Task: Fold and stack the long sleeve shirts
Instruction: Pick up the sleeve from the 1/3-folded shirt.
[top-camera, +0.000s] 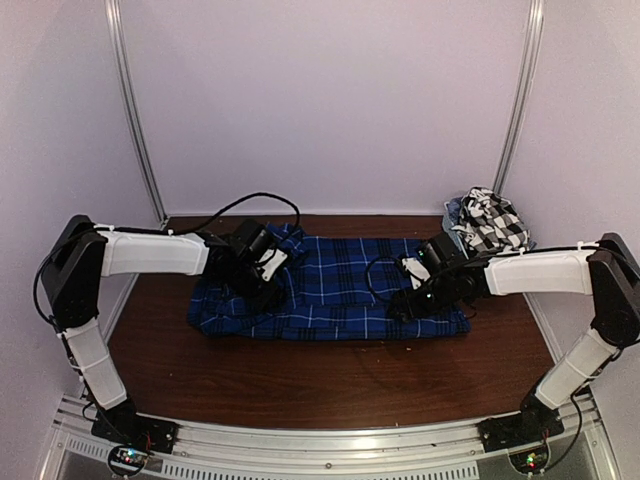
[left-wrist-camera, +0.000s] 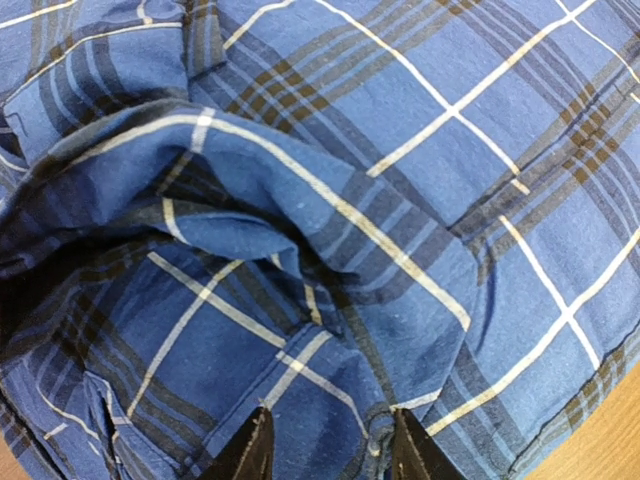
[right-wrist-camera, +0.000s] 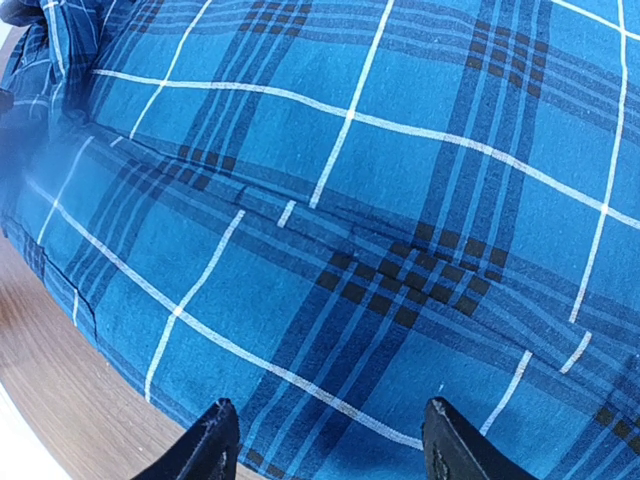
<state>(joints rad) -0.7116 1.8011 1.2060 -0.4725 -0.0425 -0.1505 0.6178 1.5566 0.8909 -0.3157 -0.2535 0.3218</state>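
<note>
The royal-blue plaid shirt lies spread across the middle of the dark wooden worktop, its left end rumpled into loose folds. The black-and-white check shirt sits heaped at the far right corner, well apart. The left hand is down on the rumpled end with its fingers partly open – cloth shows in the gap, but nothing looks pinched – and the right hand hovers low over the flat right end near the front hem, fingers wide apart and holding nothing.
</note>
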